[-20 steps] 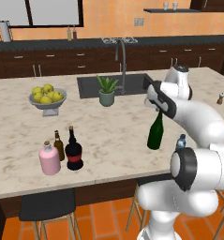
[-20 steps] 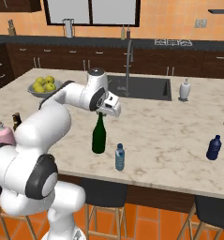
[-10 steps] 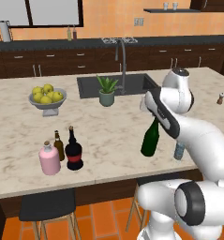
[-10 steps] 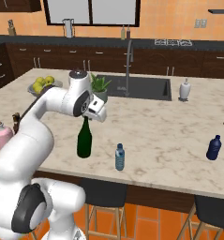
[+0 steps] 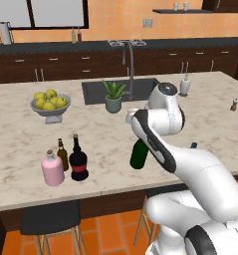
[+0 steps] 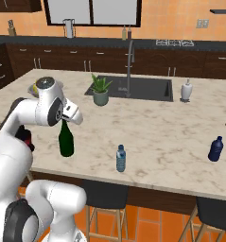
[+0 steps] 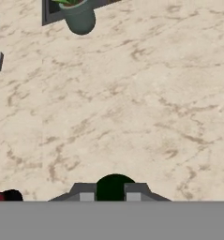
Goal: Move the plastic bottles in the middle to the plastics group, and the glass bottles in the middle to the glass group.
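Observation:
My gripper point(image 6: 65, 121) is shut on the neck of the tall dark-green glass bottle point(image 6: 65, 141), left of the counter's middle. From the left base view the green bottle point(image 5: 139, 154) hangs slightly tilted below the gripper point(image 5: 136, 128). In the hand view its round top point(image 7: 114, 186) sits between the fingertips point(image 7: 85, 192). The glass group stands to the left: pink flask point(image 5: 53, 169), small brown bottle point(image 5: 62, 154) and black bottle with a red band point(image 5: 78, 161). The small clear plastic bottle point(image 6: 120, 158) stands near the front edge.
A potted plant point(image 5: 113, 97) stands beside the sink point(image 6: 147, 88), a fruit bowl point(image 5: 50, 103) at the back left. A white soap dispenser point(image 6: 186, 90) and a dark-blue bottle point(image 6: 215, 149) are on the right side. Shakers point(image 5: 237, 104) sit at the far right.
The arm has swung left across the counter with the green bottle in its grip, bringing it closer to the pink flask and the dark bottles.

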